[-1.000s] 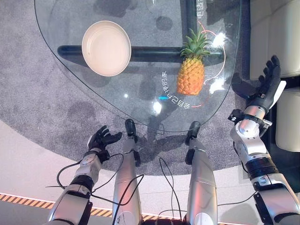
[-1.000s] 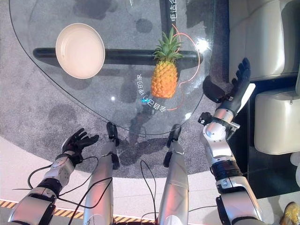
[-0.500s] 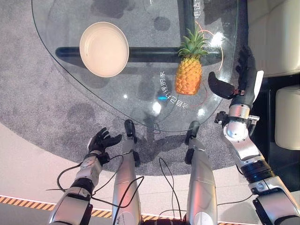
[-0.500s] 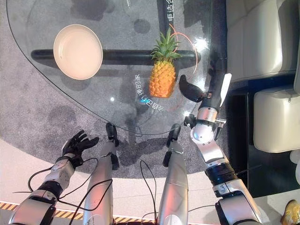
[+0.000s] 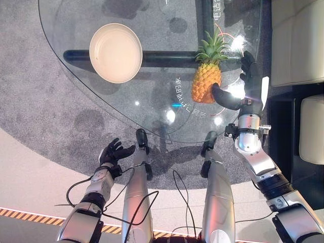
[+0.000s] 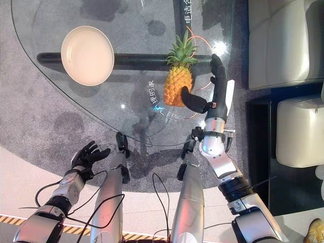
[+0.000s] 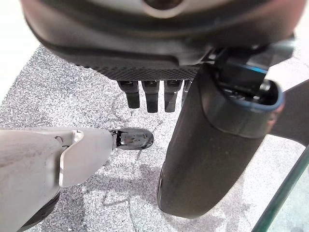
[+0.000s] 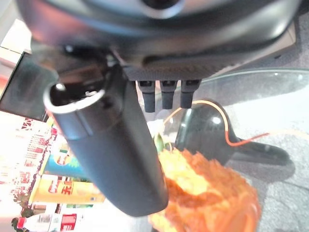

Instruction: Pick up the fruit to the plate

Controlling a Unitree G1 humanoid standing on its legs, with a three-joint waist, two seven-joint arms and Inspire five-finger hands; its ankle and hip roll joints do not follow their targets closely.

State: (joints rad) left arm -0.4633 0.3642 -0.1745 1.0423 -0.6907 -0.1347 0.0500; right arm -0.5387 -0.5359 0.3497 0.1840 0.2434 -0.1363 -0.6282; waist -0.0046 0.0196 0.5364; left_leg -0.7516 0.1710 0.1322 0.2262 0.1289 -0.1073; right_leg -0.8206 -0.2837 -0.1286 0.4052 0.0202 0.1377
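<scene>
An orange pineapple with a green crown lies on the glass table, right of centre. A cream plate sits empty at the table's left. My right hand is open just right of the pineapple, its thumb stretched over the fruit's lower right side and its fingers straight beside the crown. In the right wrist view the pineapple lies between thumb and fingers. My left hand hangs open below the table edge, over the carpet.
A dark bar of the table frame runs under the glass between plate and pineapple. Cream sofa cushions stand right of the table. Grey carpet lies all around.
My right hand has moved left across the table edge to the pineapple, its thumb now reaching over the fruit's right side. The left hand stays low. The camera has shifted slightly.
</scene>
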